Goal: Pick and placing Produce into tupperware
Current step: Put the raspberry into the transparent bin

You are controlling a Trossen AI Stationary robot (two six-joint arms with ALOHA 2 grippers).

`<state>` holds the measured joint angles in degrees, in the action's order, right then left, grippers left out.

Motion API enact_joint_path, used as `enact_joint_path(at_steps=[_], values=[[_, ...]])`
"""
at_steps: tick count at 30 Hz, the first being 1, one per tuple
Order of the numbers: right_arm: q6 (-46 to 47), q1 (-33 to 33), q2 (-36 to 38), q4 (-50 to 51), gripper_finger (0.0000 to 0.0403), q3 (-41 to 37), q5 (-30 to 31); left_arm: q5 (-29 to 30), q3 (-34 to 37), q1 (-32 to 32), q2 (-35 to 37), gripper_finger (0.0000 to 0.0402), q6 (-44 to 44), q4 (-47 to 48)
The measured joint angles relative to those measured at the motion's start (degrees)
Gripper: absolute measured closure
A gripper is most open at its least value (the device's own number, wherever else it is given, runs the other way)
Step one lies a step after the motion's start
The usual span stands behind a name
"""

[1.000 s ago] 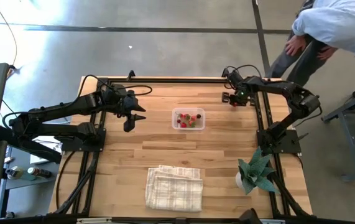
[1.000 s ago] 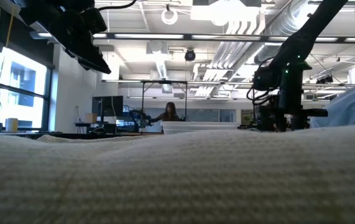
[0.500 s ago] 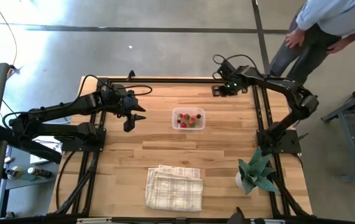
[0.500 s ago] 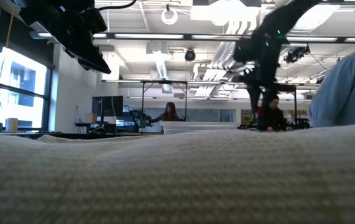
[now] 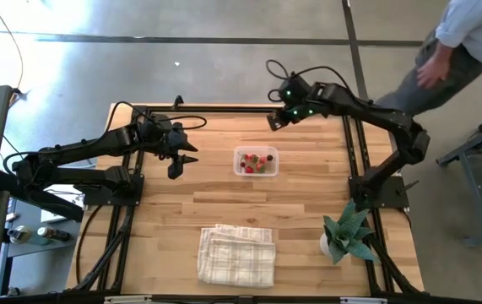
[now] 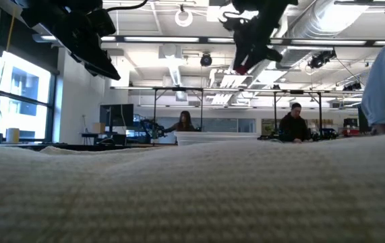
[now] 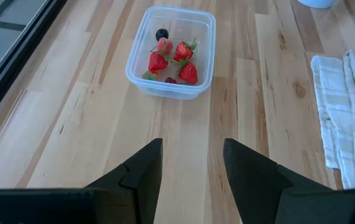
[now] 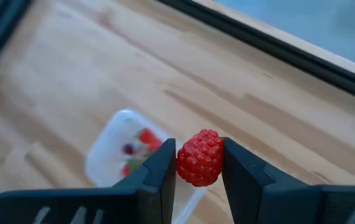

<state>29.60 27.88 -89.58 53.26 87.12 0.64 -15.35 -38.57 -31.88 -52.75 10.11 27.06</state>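
The clear tupperware (image 5: 256, 160) stands at the table's middle, toward the far side. Inside it lie red strawberries (image 7: 174, 59) and a dark berry (image 7: 161, 34). It also shows in the right wrist view as the tupperware (image 8: 124, 152), far below. My right gripper (image 5: 274, 121) hangs high over the far edge, beyond the container and slightly to its right, shut on a red raspberry (image 8: 200, 157). In the low view the right gripper (image 6: 243, 64) is near the top. My left gripper (image 7: 193, 149) stands open and empty, left of the container and above the table. My right gripper pinches the raspberry by its two opposite sides (image 8: 183, 158) between its two fingers, near their free ends. The fingers slant downward toward the table. The raspberry is lifted well clear of the table.
A white checked folded cloth (image 5: 236, 255) lies near the front edge. A small potted plant (image 5: 348, 236) stands at the front right. A black frame rail (image 5: 224, 108) runs along the far edge. A person (image 5: 468, 38) stands beyond the table's far right corner.
My right gripper has risen high with the raspberry and swung along the far edge toward the table's left, rolling as it went. The person at the far right has stepped farther away from the table.
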Motion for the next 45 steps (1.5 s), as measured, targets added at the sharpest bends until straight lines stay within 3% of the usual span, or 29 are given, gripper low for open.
enact_joint_path(at_steps=[7,14,21,29,45], values=[[-3.1,-7.2,-1.8,-0.3,0.0311,-1.4,0.0,0.0,0.0,0.0,0.0,0.0243,0.0,0.0],[-9.8,-12.6,-13.9,1.1,0.0311,-1.7,-0.9,0.0,0.0,0.0,0.0,0.0243,0.0,0.0],[-15.1,-15.8,-21.0,3.5,0.0311,-1.7,-1.1,0.0,0.0,0.0,0.0,0.0243,0.0,0.0],[-17.7,-16.3,-27.0,2.9,0.0311,-1.8,-1.5,0.0,0.0,0.0,0.0,0.0243,0.0,0.0],[-19.3,-14.2,-28.8,1.1,0.0311,-1.7,-1.2,0.0,0.0,0.0,0.0,0.0243,0.0,0.0]])
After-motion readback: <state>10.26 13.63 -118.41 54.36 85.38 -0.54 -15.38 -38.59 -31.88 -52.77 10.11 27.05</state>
